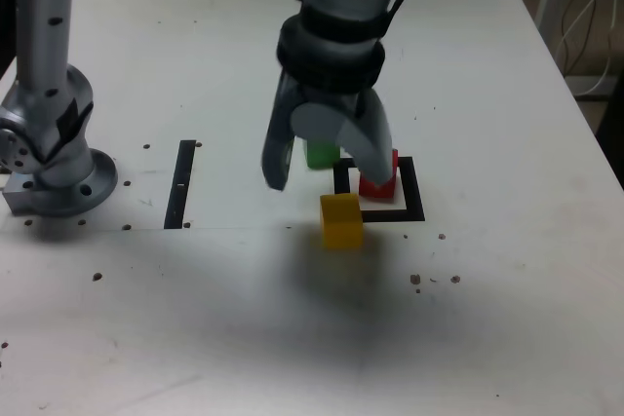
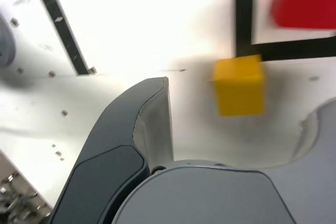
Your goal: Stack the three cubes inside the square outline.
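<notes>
Claw (image 1: 317,168) agape; yellow cube (image 1: 341,220) free

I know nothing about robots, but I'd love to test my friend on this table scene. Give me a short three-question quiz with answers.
1. True or false: the red cube sits inside the square outline.
2. Which cube lies just outside the outline, at its corner nearest the camera in the exterior view? A) green B) yellow C) red
3. Fill in: the gripper has its jaws ____ and holds nothing.

Key:
1. True; in both views it rests on the white middle.
2. B; the yellow cube sits on the table by that corner, while the green cube is partly hidden behind the gripper.
3. Open.
</notes>
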Action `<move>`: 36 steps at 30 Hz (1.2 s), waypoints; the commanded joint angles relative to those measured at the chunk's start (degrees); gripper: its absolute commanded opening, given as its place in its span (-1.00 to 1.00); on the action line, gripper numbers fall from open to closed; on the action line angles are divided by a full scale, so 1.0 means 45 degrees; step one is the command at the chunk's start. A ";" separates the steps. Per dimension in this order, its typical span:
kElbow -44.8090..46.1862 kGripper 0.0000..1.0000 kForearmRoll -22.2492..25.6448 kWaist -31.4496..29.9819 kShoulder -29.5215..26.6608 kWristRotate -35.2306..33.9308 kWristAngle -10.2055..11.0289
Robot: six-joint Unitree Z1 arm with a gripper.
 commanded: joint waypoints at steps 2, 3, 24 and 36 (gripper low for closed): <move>0.0753 0.99 -0.0421 0.0014 -0.0112 -0.0140 -0.0163; 0.0957 0.99 -0.0587 -0.0006 -0.0156 -0.0166 -0.0209; 0.1776 0.75 -0.3340 -0.0709 0.1026 -0.0546 -0.0473; 0.2380 0.20 -0.4466 -0.0499 0.1127 -0.0601 0.0034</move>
